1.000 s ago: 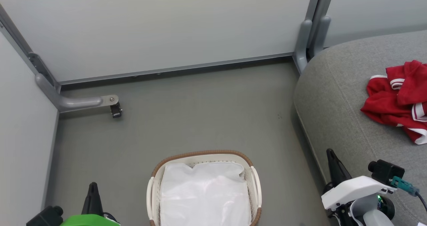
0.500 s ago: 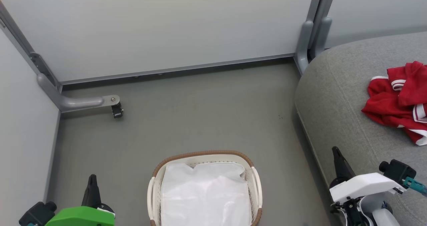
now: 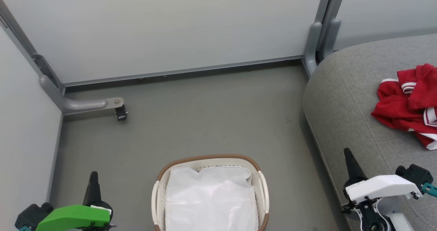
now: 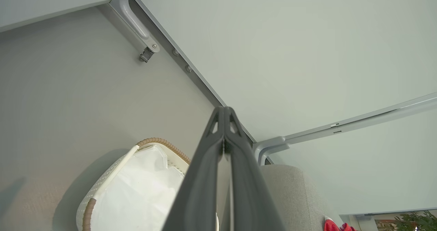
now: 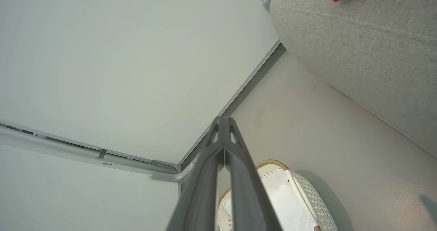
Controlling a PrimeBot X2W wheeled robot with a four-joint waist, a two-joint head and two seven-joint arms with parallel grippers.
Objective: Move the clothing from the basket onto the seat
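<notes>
Head view, starting at the left: a curved grey metal frame foot (image 3: 82, 104) with a small black castor (image 3: 120, 114) stands on the dull grey-green floor (image 3: 205, 121) below the pale partition panels (image 3: 170, 29). In the lower left corner the left gripper (image 3: 93, 176) rises from its bright green housing (image 3: 73, 217), its two long dark fingers pressed together on nothing, seen against bare floor. Near it, at the bottom middle, sits the oval white perforated plastic laundry basket (image 3: 208, 157) with a brown woven rim and white side handles; a crumpled plain white cloth liner (image 3: 210, 200) covers what shows of its inside. Further right the right gripper (image 3: 349, 154), on a white housing (image 3: 382, 186), is likewise closed and empty, its tip seen against the side of the large grey woven-fabric seat cushion (image 3: 341, 98) with rounded edges and stitched seams. On top of that cushion, at the right edge, lie the bunched soft bright red garments (image 3: 403, 108) with white trim and striped cuffs, well apart from the basket and both grippers. In each wrist view that arm's own fingers meet at their tips, with a narrow gap between them farther back.
</notes>
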